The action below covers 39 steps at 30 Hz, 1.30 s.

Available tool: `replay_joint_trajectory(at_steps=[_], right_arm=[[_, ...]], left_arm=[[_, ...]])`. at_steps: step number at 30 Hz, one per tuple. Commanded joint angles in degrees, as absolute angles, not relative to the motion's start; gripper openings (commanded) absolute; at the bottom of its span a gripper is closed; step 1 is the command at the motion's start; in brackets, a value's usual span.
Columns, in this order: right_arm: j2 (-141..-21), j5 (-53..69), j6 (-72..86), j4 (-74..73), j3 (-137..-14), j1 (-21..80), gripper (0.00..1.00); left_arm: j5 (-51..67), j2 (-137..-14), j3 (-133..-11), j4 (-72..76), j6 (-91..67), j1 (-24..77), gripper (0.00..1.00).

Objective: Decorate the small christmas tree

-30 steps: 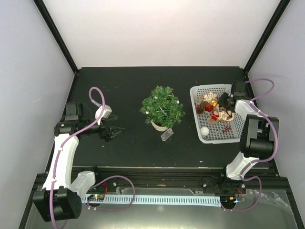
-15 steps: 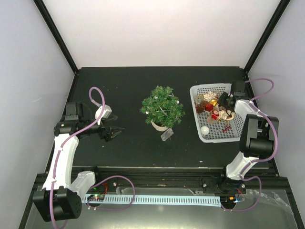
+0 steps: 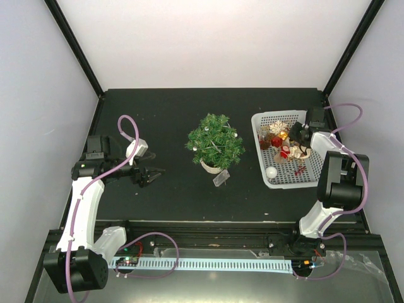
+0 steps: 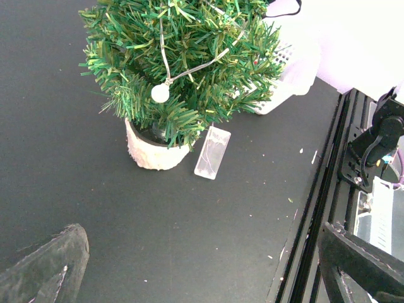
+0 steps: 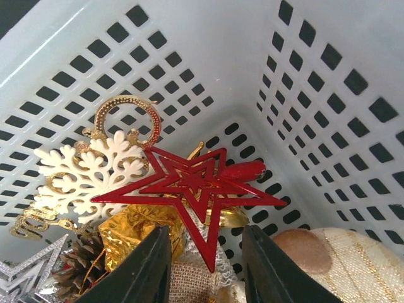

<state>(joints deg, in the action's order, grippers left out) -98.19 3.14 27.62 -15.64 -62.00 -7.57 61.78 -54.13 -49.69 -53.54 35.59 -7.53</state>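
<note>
Jaws on the right claw [image 5: 205, 237] stand partly apart, low in the white basket [image 5: 189, 57]. The lower tip of a red star [image 5: 189, 186] lies between them but is not pinched, so nothing looks held. A cream snowflake [image 5: 82, 173] lies just beside the star. The left claw [image 3: 153, 172] hangs wide open and empty over the dark table [image 3: 170, 113], facing the tree [image 3: 214, 142], which stands mid-table between the two arms, well apart from both.

The tree is probably light and easily tipped (its small pot [image 4: 151, 151] is narrower than its branches). The needles are soft and springy, so they give a poor grip. The pot is the firmer place to steady it, clear of the loose tag [image 4: 212, 153]. A white ball [image 4: 160, 93] already hangs on a branch.

Against the earlier overhead views, nothing has visibly moved: the tree, the basket and both arms sit as they did.
</note>
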Motion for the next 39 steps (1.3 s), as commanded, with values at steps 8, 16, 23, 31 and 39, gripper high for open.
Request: replay_joint_trajectory(at_steps=[8, 16, 23, 31, 39], right_arm=[[-100.13, 2.93, 26.46, -16.0, -63.51, -6.66, 0.31], [-100.15, 1.43, 26.86, -15.72, -63.49, -6.62, 0.01], [-95.28, -0.87, 27.59, -15.08, -61.35, -6.66, 0.01], [-88.5, -1.74, 27.31, -18.21, -60.8, -6.44, 0.01], [-79.38, -6.01, 23.97, -22.73, -61.76, -0.1, 0.01]], left_arm=[[63.91, -53.62, -50.27, -53.35, 36.3, -7.8, 0.99], [63.9, -53.59, -50.26, -53.34, 36.24, -7.74, 0.99], [63.9, -53.79, -50.32, -53.33, 36.21, -7.78, 0.99], [63.77, -52.91, -50.31, -53.46, 36.25, -7.73, 0.99], [63.28, -52.02, -49.87, -52.65, 35.91, -7.79, 0.99]])
